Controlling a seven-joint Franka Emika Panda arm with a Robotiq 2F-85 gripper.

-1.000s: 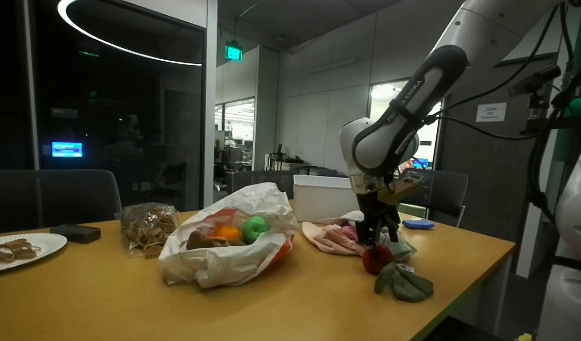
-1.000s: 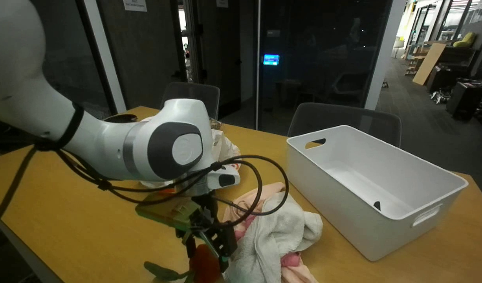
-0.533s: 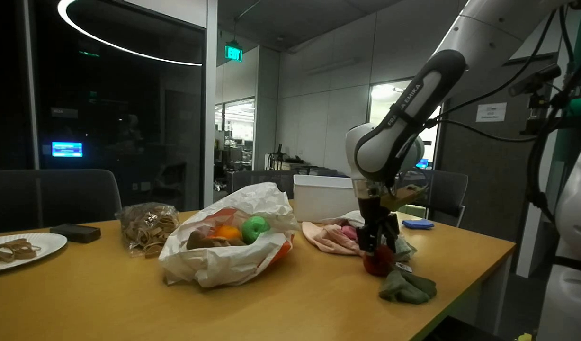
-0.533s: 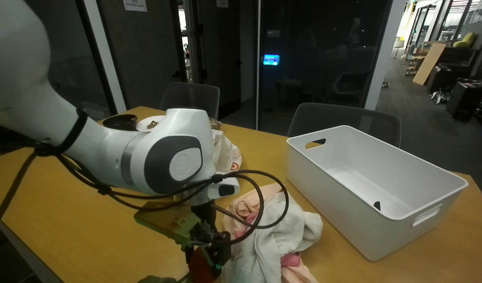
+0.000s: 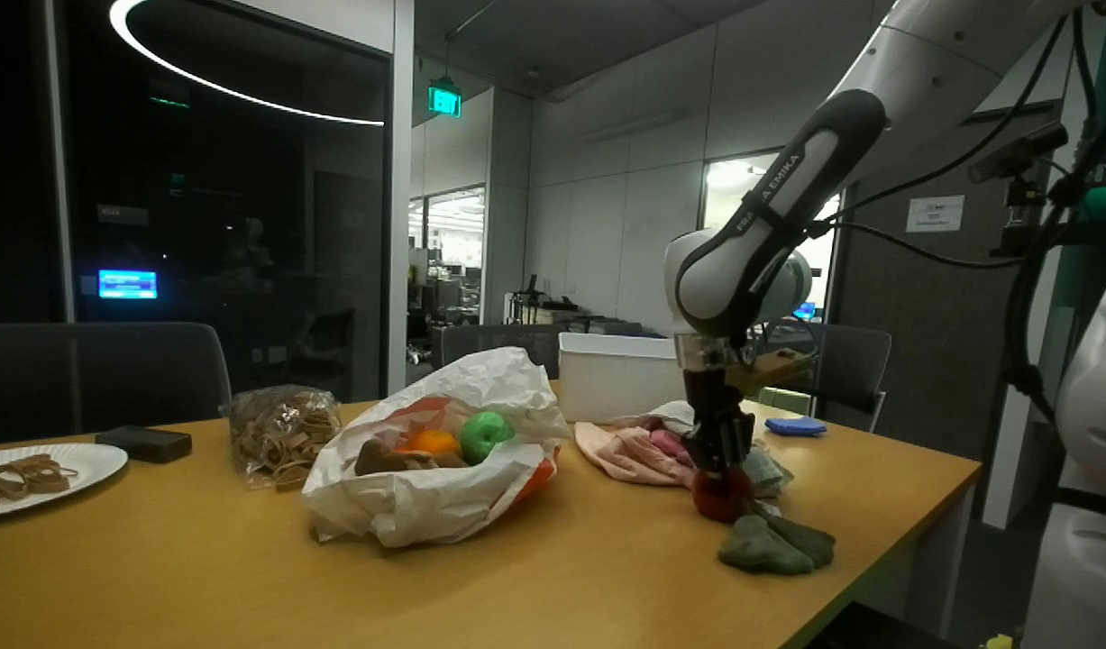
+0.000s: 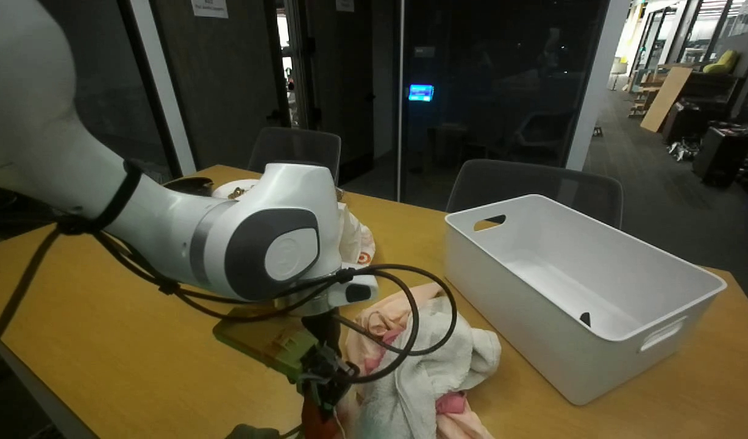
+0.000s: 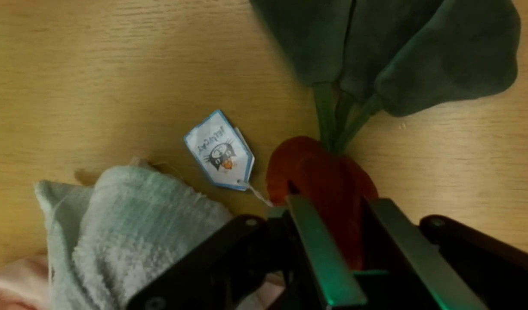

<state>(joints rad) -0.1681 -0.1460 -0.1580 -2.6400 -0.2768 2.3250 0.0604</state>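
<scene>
A red plush vegetable (image 7: 317, 172) rests on the wooden table (image 5: 607, 577), its matte body rounded and lobed at the crown, the deep red darkening between the fingers (image 7: 322, 252). Three slim green stems (image 7: 325, 110) spring from the crown and widen into broad, soft, dark grey-green leaves (image 7: 453, 64) fanned over the wood. A white tag (image 7: 220, 153), edged in blue and printed with a whiskered cat's face, is tied on by a pale string (image 7: 259, 196). The gripper (image 7: 339, 202) pinches the body — one finger pressed to each side. Just beside it lies a crumpled pale towel (image 7: 134, 224) with fuzzy pile, heaped on pink cloth (image 5: 625, 451); past these stands a white bin (image 6: 514, 308). Well apart, in an exterior view, a crinkled white bag (image 5: 408, 509) gapes around a green apple (image 5: 486, 438) and an orange fruit (image 5: 435, 442) — with a clear bag of tan bands (image 5: 287, 437) near it and a paper plate (image 5: 102, 461) farther off holding similar loops.
</scene>
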